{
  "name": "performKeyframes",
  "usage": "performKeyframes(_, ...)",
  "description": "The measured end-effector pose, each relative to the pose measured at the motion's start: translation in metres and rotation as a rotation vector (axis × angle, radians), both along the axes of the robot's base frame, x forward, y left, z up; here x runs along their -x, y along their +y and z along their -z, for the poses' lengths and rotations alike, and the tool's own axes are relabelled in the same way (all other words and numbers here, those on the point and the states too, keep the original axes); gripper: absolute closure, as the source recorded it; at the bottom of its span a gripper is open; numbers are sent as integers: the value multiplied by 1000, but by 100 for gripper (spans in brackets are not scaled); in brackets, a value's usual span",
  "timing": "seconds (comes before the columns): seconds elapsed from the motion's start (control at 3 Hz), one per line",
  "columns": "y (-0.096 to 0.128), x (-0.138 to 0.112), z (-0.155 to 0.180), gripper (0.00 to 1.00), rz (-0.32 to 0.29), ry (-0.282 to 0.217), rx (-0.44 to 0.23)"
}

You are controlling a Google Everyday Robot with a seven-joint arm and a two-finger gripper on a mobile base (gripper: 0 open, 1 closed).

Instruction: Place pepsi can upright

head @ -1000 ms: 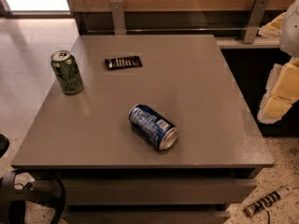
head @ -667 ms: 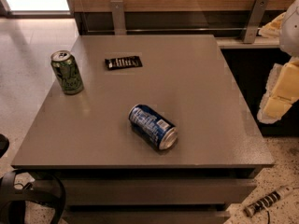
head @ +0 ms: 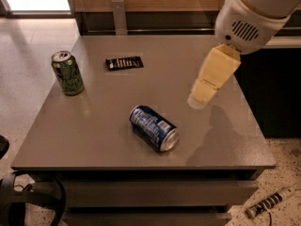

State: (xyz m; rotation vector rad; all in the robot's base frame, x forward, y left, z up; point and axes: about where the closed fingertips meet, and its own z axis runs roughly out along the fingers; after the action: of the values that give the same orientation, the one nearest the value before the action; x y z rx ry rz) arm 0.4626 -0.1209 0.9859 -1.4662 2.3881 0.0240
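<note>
The pepsi can (head: 154, 127), dark blue with silver ends and a white label patch, lies on its side near the front middle of the grey table (head: 94, 131), its silver end toward the front right. My gripper (head: 201, 97) hangs on the white arm from the upper right, above the table, right of the can and a little behind it. It is apart from the can and holds nothing.
A green-and-black patterned can (head: 67, 72) stands upright at the table's left. A flat black packet (head: 124, 62) lies at the back middle. A wooden wall and a metal post (head: 119, 16) stand behind the table. Cables lie on the floor at the lower left.
The arm has swung in from the right edge and the gripper now hangs over the table's right part. The cans and the packet have not moved.
</note>
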Motion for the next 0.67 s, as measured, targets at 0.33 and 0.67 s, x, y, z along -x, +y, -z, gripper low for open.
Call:
performKeyframes(0.33, 37, 1, 30, 0, 129, 42, 21)
performKeyframes(0.67, 57, 0, 59, 0, 218, 99, 100)
